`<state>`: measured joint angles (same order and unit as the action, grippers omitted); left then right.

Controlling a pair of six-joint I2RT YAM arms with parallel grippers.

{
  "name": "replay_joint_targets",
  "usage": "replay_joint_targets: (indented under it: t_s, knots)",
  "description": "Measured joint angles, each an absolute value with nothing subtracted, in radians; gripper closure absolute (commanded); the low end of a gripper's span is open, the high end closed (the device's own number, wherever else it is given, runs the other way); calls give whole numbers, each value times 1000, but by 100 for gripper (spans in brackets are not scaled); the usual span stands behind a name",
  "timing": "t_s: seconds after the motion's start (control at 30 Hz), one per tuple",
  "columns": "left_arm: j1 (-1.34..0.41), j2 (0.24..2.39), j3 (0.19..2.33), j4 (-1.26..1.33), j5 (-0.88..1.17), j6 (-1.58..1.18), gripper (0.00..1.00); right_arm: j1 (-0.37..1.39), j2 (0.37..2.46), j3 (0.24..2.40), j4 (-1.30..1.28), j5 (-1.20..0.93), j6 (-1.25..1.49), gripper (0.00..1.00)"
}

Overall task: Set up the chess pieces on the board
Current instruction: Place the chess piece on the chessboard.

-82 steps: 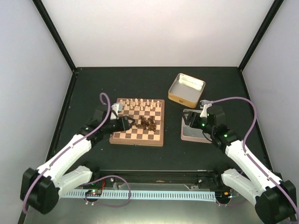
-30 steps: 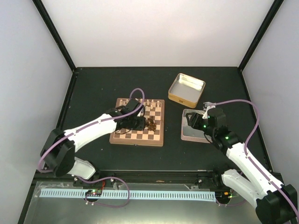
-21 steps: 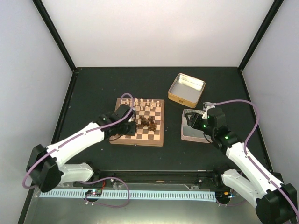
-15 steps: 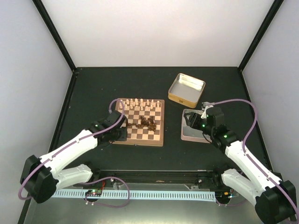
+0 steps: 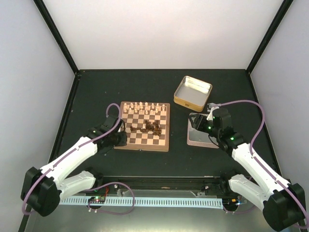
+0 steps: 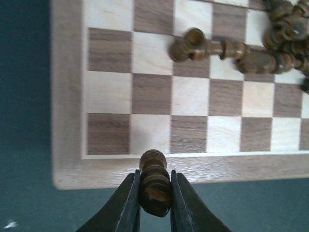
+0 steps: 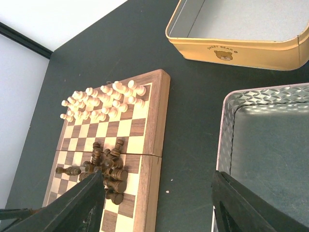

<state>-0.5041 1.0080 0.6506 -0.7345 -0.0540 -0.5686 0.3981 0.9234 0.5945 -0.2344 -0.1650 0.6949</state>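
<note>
Left gripper (image 6: 154,180) is clamped on one dark piece (image 6: 153,170) at the board (image 6: 67,121) border; the heap (image 6: 270,48) lies mid-board. Light, hard, probably slippery wood: best pinched at the waist. Right gripper (image 7: 158,178) has jaws apart

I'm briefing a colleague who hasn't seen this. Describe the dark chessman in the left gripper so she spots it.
Find the board, then its near left corner, where the left gripper hovers over the border. The dark chessman sits clamped between its fingers, alone, unlike the toppled dark heap mid-board.
</note>
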Motion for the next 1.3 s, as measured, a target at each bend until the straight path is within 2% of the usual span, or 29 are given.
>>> replay_joint_targets:
  t_s: [0.3, 0.87, 1.3]
  knots:
    - [-553, 1103, 664, -652, 87, -531, 91, 398, 918, 594, -231, -164, 701, 39]
    - [-693, 1259, 739, -594, 56, -535, 91, 398, 913, 594, -231, -159, 703, 39]
    - [-729, 1349, 786, -558, 18, -536, 92, 398, 908, 593, -232, -159, 703, 39]
